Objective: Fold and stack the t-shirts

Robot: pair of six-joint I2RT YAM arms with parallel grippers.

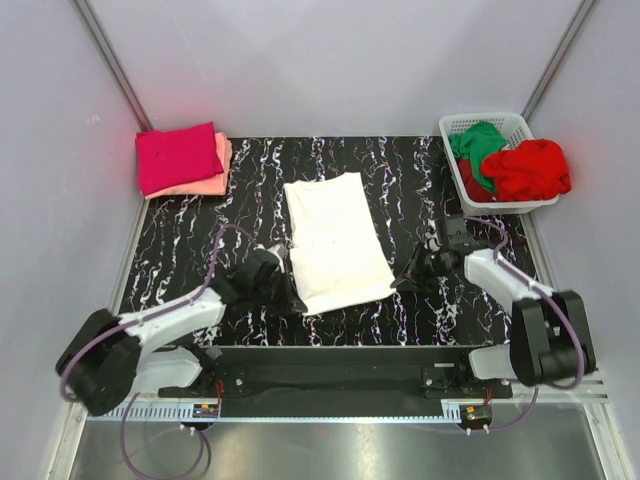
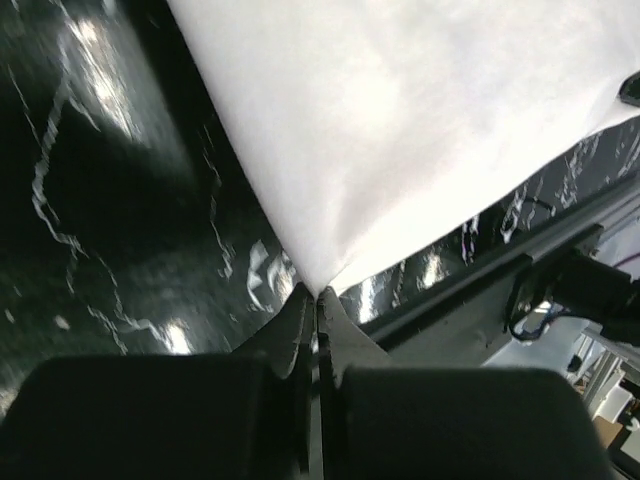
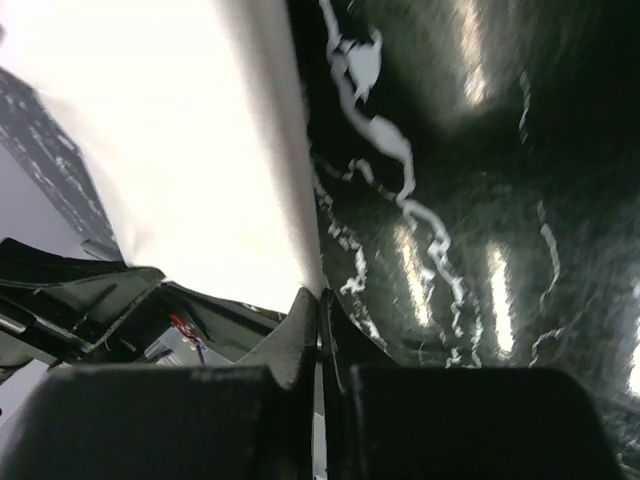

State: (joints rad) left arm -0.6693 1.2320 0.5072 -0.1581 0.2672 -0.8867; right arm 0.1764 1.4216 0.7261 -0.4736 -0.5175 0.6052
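Left fingers [image 2: 312, 300], nearest the lens: pressed together, pinching the near-left corner of the white t-shirt [image 2: 400, 130], whose cloth runs to a point at the tips. Right fingers [image 3: 312, 305]: likewise pressed together, with the shirt's near-right edge meeting the tips. It looks like a pinch on that corner, though the cloth inside the grip is hidden. White t-shirt, location: centre of the black marbled table [image 1: 200, 240], a long panel with its near end held up off the table by both grippers, its far end tilted toward the left. Handling, judged: light, limp cotton with no stiffness. It will sag and crease between two holds and drag on the table rather than slide cleanly, so the corners and hem edges are the sensible places to take hold, both lifted evenly. Finished stock: magenta t-shirt [image 1: 178, 158] folded on top of a salmon-pink t-shirt [image 1: 218, 178], far left, well apart from the white one. Waiting stock: green t-shirt [image 1: 476, 145] and red t-shirt [image 1: 532, 168], crumpled in the white basket [image 1: 478, 121] at far right, the red one spilling over the rim. Not made out: any chest print on the white shirt, its sleeves and collar, how many layers the panel has, and whether anything lies beneath the two shirts in the basket. Both wrist views are blurred toward their edges.
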